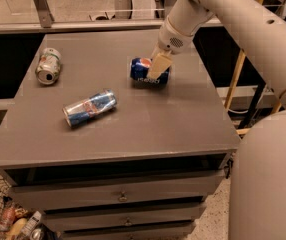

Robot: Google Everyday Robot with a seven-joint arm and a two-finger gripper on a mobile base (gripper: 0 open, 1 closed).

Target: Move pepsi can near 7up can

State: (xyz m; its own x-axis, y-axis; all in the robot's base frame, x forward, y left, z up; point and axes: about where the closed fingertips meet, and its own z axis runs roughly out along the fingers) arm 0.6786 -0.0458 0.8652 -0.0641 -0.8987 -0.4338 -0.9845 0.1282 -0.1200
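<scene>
The pepsi can [142,71] is dark blue with a red-white-blue logo and lies on its side at the middle right of the grey table [133,129]. My gripper [158,69] comes down from the upper right and is shut on the pepsi can, one pale finger [159,65] across its front. The 7up can [48,66] is pale green and white and lies on its side at the far left of the table, well apart from the pepsi can.
A slim silver-and-blue can [89,107] lies on its side at the front left, between the two cans and nearer me. Drawers [120,196] sit under the tabletop. A wire basket [3,219] with items stands on the floor at lower left.
</scene>
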